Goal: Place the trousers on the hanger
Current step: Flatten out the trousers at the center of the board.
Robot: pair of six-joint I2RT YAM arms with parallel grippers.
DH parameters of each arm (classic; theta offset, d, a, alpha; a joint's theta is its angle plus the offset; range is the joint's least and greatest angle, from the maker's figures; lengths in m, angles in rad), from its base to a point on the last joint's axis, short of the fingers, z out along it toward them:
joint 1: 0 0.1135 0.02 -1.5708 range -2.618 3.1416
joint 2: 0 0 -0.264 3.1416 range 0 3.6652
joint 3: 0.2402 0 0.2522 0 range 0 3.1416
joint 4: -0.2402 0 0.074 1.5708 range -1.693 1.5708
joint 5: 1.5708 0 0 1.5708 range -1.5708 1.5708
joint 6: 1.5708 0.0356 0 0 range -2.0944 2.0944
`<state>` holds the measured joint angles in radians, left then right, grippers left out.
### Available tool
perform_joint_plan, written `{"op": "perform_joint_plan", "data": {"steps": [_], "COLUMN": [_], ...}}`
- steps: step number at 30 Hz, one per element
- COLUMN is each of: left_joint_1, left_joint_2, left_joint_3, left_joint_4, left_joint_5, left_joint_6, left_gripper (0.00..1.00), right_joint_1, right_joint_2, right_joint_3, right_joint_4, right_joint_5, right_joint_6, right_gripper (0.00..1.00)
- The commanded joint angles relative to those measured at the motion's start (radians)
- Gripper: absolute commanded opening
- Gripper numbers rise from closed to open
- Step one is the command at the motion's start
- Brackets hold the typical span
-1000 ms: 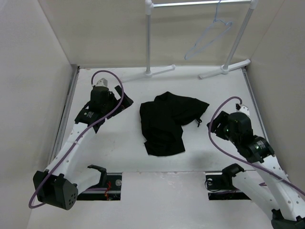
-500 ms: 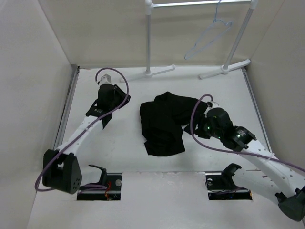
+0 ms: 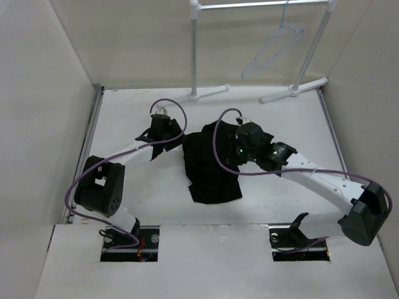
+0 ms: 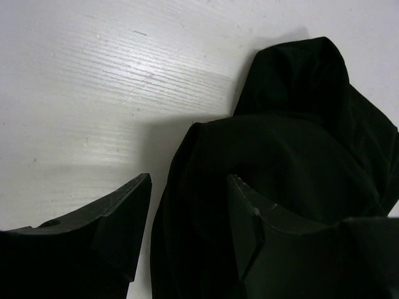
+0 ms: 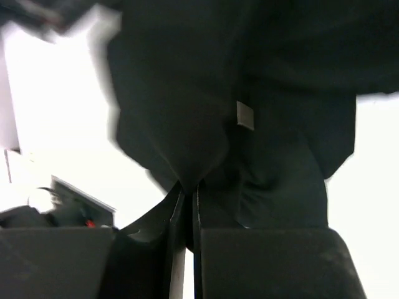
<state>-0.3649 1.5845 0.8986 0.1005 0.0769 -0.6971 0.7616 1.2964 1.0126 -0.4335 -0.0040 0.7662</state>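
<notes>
At the middle of the table (image 3: pixel 143 187) the trousers (image 3: pixel 212 165) lie in a limp, dark heap, apart from the hanger (image 3: pixel 272 51) (hung on the rack (image 3: pixel 194 50) behind). The right claw (image 5: pixel 188 190) pinches a fold; the left claw (image 4: pixel 189 187) gapes open at the cloth's edge. Waistband looks the surest hold.

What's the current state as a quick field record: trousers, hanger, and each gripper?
garment: trousers crumpled mid-table, none of it on the hanger
target: hanger bare, hanging from the rack rail at the back
left: left gripper open, one finger over the table, the other over the trousers' edge
right: right gripper shut, apparently pinching a fold of the trousers
task status: not done
</notes>
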Motion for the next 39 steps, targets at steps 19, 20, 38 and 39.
{"op": "perform_joint_plan", "data": {"steps": [19,20,38,39], "left_joint_1": [0.286,0.277,-0.398,-0.406], "left_joint_2": [-0.574,-0.575,-0.635,-0.621], "left_joint_3": [0.085,0.068,-0.253,-0.257], "left_joint_4": [-0.529,-0.545,-0.556,-0.526], "left_joint_5": [-0.132,-0.134,-0.163,-0.126], "left_joint_6": [0.051,0.057,-0.094,-0.117], "left_gripper": [0.62,0.62,0.64,0.60], "right_joint_1": [0.099,0.033,-0.663,-0.646], "right_joint_2": [-0.533,-0.572,-0.554,-0.548], "right_joint_3": [0.239,0.175,-0.128,-0.126], "right_joint_4": [-0.273,-0.293,-0.140,-0.134], "right_joint_5": [0.457,0.440,0.125,0.133], "right_joint_6": [-0.123,-0.087,-0.031,-0.027], "right_gripper": [0.07,0.07,0.16,0.16]}}
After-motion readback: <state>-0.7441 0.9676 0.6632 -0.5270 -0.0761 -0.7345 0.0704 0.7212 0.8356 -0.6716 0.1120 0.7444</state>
